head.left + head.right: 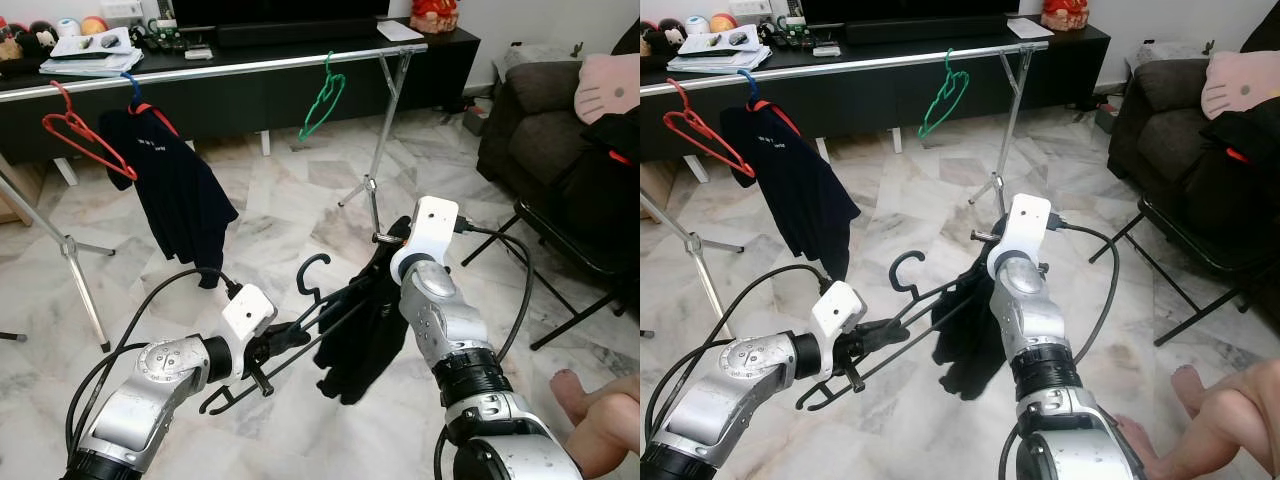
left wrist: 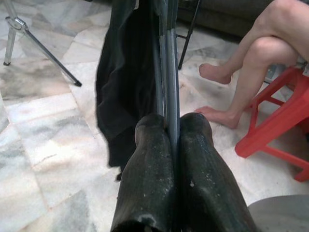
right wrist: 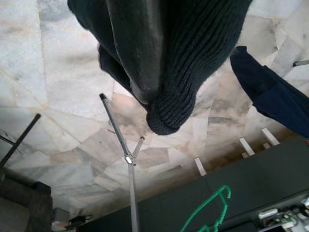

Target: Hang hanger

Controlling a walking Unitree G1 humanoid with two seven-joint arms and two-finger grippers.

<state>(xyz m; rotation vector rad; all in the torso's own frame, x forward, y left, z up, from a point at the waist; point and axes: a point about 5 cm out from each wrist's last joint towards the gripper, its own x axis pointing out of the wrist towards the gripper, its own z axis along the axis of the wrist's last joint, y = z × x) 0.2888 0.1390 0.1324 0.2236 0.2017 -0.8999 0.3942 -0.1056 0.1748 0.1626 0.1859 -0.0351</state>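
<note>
A black hanger (image 1: 311,272) with a black knit garment (image 1: 358,352) draped on it hangs low between my two arms, hook pointing up. My left gripper (image 1: 272,345) is shut on the hanger's thin bars, which run out between its fingertips (image 2: 154,126). My right gripper (image 1: 388,262) reaches down into the garment's top, where the knit fabric (image 3: 203,53) wraps around a finger (image 3: 137,48). The silver clothes rail (image 1: 250,66) stands further back. On it hang a red hanger (image 1: 85,140), a navy shirt (image 1: 180,195) and a green hanger (image 1: 322,100).
The rail's tripod legs (image 1: 372,190) stand on the marble floor just behind the garment. A dark sofa (image 1: 550,110) and a black folding chair (image 1: 570,250) are on the right. A seated person's bare foot (image 1: 575,390) and a red stool (image 2: 285,121) are close on the right.
</note>
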